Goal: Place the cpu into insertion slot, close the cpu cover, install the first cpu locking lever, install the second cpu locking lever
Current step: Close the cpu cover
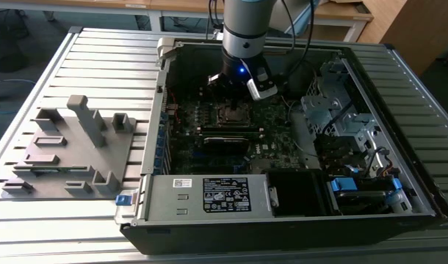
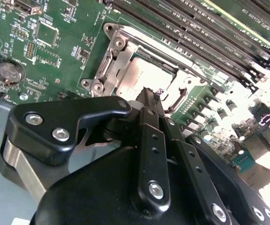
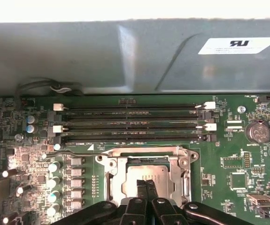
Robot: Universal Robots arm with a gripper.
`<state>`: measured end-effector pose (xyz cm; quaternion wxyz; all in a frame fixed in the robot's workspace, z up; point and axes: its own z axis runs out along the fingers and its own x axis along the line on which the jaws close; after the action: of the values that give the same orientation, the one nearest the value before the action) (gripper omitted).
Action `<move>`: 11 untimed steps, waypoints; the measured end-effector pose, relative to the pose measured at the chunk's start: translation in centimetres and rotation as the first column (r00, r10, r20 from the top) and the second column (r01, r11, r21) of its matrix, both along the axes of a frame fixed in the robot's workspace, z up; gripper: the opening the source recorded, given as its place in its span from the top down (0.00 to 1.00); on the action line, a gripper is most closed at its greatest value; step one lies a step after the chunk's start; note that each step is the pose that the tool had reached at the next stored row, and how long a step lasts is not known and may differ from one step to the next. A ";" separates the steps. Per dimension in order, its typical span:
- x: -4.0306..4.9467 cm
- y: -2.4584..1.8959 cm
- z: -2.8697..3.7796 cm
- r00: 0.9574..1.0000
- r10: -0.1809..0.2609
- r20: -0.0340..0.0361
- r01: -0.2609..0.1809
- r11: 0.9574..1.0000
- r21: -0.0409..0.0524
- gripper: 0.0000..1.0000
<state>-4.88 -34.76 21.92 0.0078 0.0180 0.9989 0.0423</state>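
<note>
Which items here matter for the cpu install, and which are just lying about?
Job: cpu, seated; cpu cover, down over it; gripper, shut, by the cpu.
Lying about: memory slots, coin battery, grey fixture tray, power supply.

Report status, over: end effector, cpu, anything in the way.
End effector shut, tips over the cpu. Cpu seated, cpu cover lying flat around it. Nothing seen between tips and cpu.

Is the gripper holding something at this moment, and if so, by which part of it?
Nothing is held. The gripper is shut with nothing between its fingers, and its tips are over the cpu.
</note>
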 end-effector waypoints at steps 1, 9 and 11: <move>0.00 0.00 0.02 1.000 0.000 0.000 0.000 1.000 0.000 0.90; 0.04 -0.17 0.02 1.000 0.000 0.000 0.000 1.000 0.000 0.90; 0.20 -0.17 0.01 1.000 0.000 0.000 0.000 1.000 0.000 0.90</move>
<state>-4.68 -34.94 21.93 0.0079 0.0180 0.9989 0.0421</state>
